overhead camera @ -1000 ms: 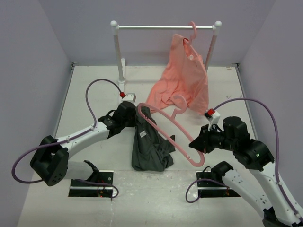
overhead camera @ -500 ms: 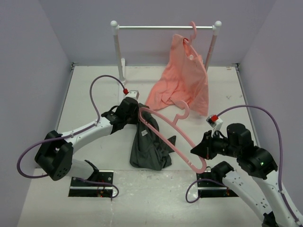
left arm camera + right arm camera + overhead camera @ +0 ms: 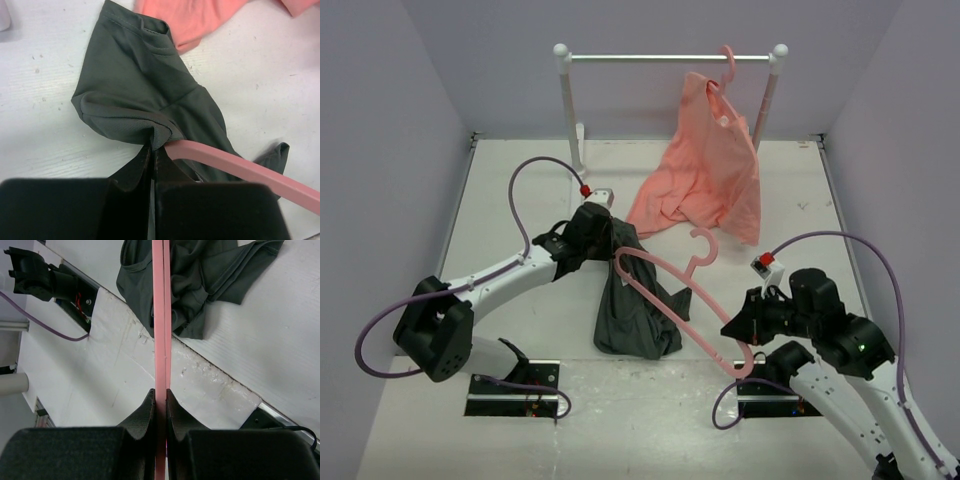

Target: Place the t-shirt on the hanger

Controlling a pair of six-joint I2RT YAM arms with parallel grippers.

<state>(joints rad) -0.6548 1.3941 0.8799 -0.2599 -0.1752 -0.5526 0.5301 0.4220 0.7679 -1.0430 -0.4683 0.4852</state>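
The dark grey t-shirt (image 3: 632,305) hangs bunched over the middle of the table, lifted by its top. My left gripper (image 3: 607,237) is shut on a fold of the t-shirt (image 3: 135,95) near the collar, seen from the left wrist. The pink hanger (image 3: 670,290) runs slantwise from the shirt's top to my right gripper (image 3: 738,338), which is shut on its lower end. One hanger arm (image 3: 240,167) pokes into the cloth beside the left jaws. In the right wrist view the hanger (image 3: 161,315) stands edge-on between the jaws, over the shirt (image 3: 200,285).
A salmon-pink shirt (image 3: 705,165) hangs on another pink hanger from the white rail (image 3: 670,58) at the back, its hem resting on the table. Two black base plates (image 3: 515,388) lie at the near edge. Purple walls close in the left and right sides.
My right gripper has drawn back toward the near edge, lowering that end of the hanger. The left gripper rose slightly with the shirt's top. The hanger's hook shifted down in the top view.
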